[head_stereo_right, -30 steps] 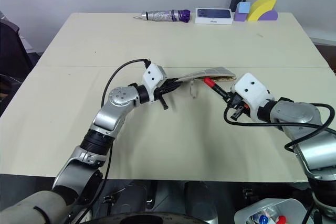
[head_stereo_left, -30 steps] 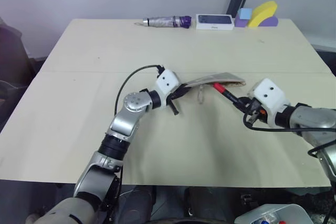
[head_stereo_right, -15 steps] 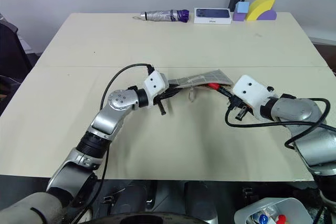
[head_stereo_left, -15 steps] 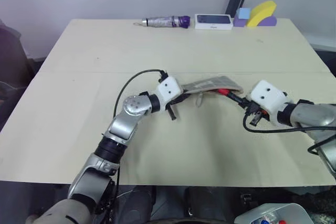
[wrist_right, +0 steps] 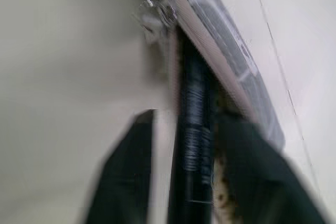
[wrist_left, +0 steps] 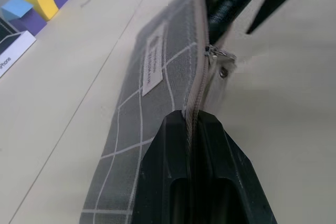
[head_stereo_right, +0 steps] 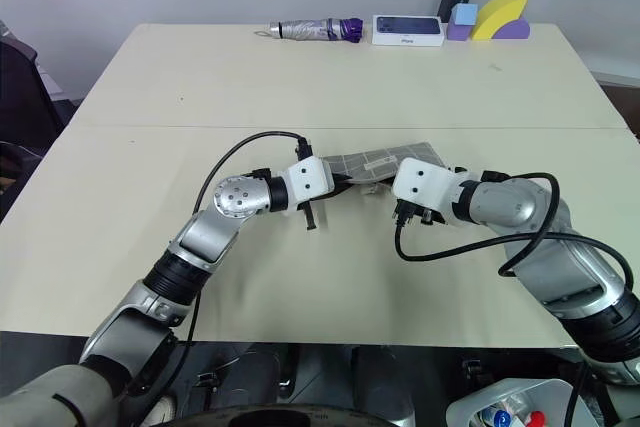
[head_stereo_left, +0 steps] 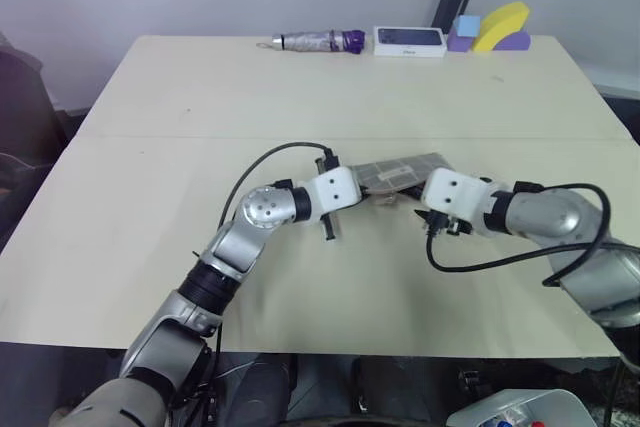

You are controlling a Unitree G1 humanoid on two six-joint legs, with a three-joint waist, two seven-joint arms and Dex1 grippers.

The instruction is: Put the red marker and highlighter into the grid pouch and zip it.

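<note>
At centre frame, your left gripper (wrist_left: 195, 129) is clamped on the flat grey grid-lined fabric pouch (head_stereo_left: 395, 173) above the worktop (head_stereo_left: 330, 87). Rightward, your right gripper (wrist_right: 181, 129) stands apart around the black-bodied red marker (wrist_right: 193, 129), mostly inside. I judge finishing the marker and zipping remain.

Grey woven cloth on the grid pouch (wrist_left: 157, 82) — matt, with white printed lines and a small metal zip pull. The marker (wrist_right: 193, 129) barrel looks like smooth black plastic. The desk (head_stereo_left: 300, 87) is pale and matt — smooth, laminate-like. Left hand (wrist_left: 195, 145) fingers: matt black plastic.
</note>
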